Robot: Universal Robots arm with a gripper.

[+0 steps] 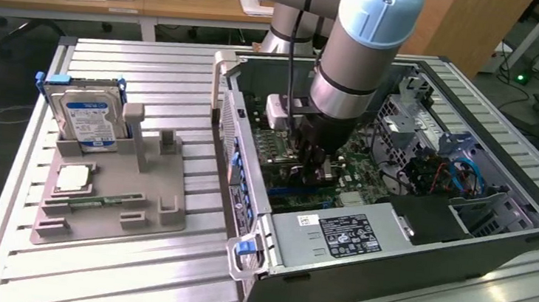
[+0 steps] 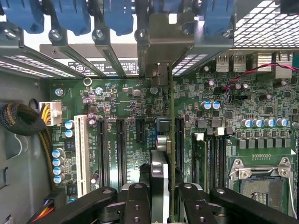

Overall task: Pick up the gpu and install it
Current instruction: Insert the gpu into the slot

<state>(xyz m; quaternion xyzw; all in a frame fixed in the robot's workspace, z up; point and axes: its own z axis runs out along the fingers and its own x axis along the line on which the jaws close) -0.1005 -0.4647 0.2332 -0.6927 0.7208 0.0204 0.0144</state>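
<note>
One computer case [image 1: 383, 206] lies open on the slatted worktop [image 1: 110, 269], with one grey parts holder [image 1: 112, 195] at its 9 o'clock in the exterior view. That holder carries one hard drive [image 1: 89, 122] with a blue label standing upright, one square chip [image 1: 74, 177] and one narrow green memory stick [image 1: 101, 199].

The single arm [image 1: 358, 56] comes down nearly vertically into the case, its end effector [image 1: 312, 170] low over the motherboard [image 2: 126, 107].

In the wrist view the end effector [image 2: 159, 196] is clamped on the gpu [image 2: 161, 154], which stands on edge between the two black fingers [image 2: 135, 205]. The gpu is a thin card seen edge-on, its pale metal bracket [image 2: 166, 42] reaching the rear slot openings at 12 o'clock, among black and white expansion slots.
</note>
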